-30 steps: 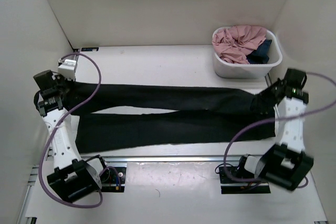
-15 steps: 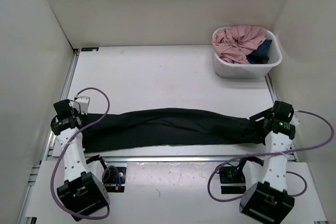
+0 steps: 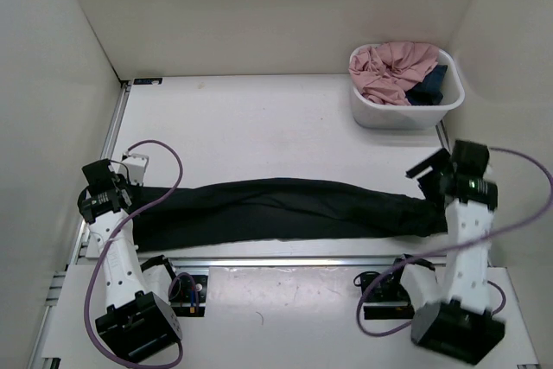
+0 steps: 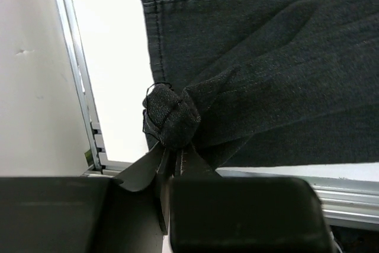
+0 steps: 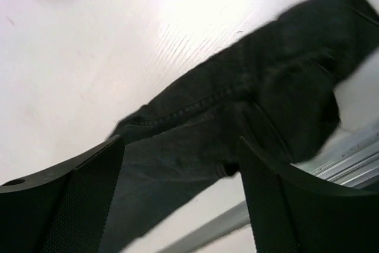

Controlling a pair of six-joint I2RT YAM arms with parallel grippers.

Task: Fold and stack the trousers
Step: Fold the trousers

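**Lengthwise fold laid down; right pincer released**

White counter, walled on three sides, seen from above. The trousers lie as one long black band across the 6 o'clock side, running from about 8 o'clock to 4 o'clock, just beside the near rail.

A second ago the two legs lay spread apart in a narrow V further up the counter. They now rest one over the other, so the first lengthwise fold appears to be made.

The right pincer has let go. Its jaws stand wide and empty above the waist end at 4 o'clock. The left pincer remains clamped on a bunched knot of cloth at the hem end at 8 o'clock. Judged from this, the crosswise folds and the stacking are yet to come.

A basket at 1 o'clock holds a pink garment and a dark blue one.

Hard to make out:
- Whether the leg edges align, since the matte black hides the layers.
- The left fingertips, which are buried in cloth.
- Detail in the right wrist view, which is blurred.
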